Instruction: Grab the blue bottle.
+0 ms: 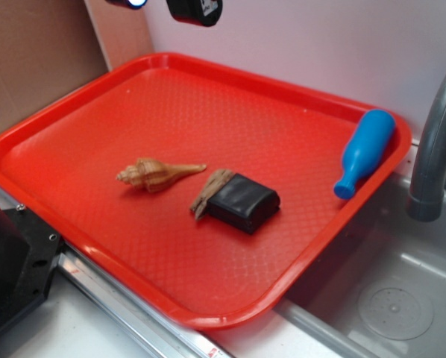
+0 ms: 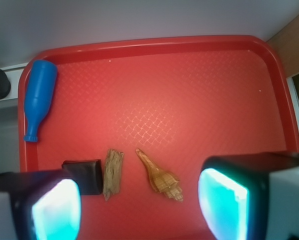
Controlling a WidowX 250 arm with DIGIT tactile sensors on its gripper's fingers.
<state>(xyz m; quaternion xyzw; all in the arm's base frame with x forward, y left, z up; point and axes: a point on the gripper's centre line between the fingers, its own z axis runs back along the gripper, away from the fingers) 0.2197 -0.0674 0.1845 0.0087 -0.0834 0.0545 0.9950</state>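
Smooth pin-shaped blue bottle lying along ribbed red tray edge; gripper spread wide, empty.

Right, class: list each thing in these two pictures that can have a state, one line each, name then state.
blue bottle: lying on its side against the tray's rim, not gripped.
seashell: lying flat on the tray, apart from the rest.
wood piece: lying flat, touching the black block.
black block: resting on the tray.
red tray: flat on the counter.
gripper: open, holding nothing.
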